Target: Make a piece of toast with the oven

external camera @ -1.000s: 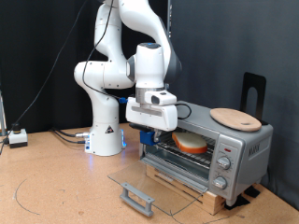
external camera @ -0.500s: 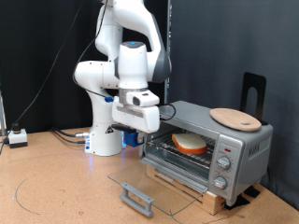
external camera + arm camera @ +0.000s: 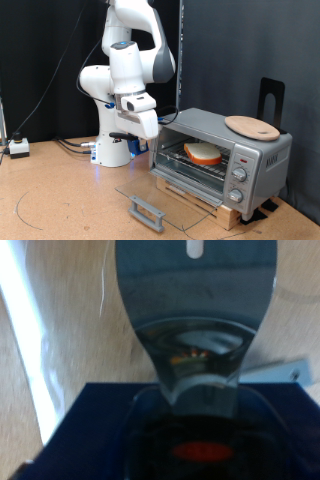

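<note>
The silver-grey oven (image 3: pixel 257 153) stands at the exterior view's right with its glass door (image 3: pixel 168 194) folded down flat. The piece of toast (image 3: pixel 203 152) lies on the wire rack inside, pale face up with an orange-brown crust. My gripper (image 3: pixel 149 127) hangs in the air to the exterior view's left of the oven's open mouth, clear of the toast, with a silver-bladed tool held in it. The wrist view is blurred. It shows a silver blade-like part (image 3: pixel 196 310) over the wooden table, and no toast.
A round light-wood board (image 3: pixel 251 126) lies on the oven's top. The door's grey handle (image 3: pixel 147 212) sticks out over the table. A black stand (image 3: pixel 270 98) rises behind the oven. The robot base (image 3: pixel 113 150) is behind; a small white box (image 3: pixel 18 147) sits far left.
The gripper has pulled back from the oven's mouth towards the exterior view's left and a little up. The toast stays on the rack and the door stays open.
</note>
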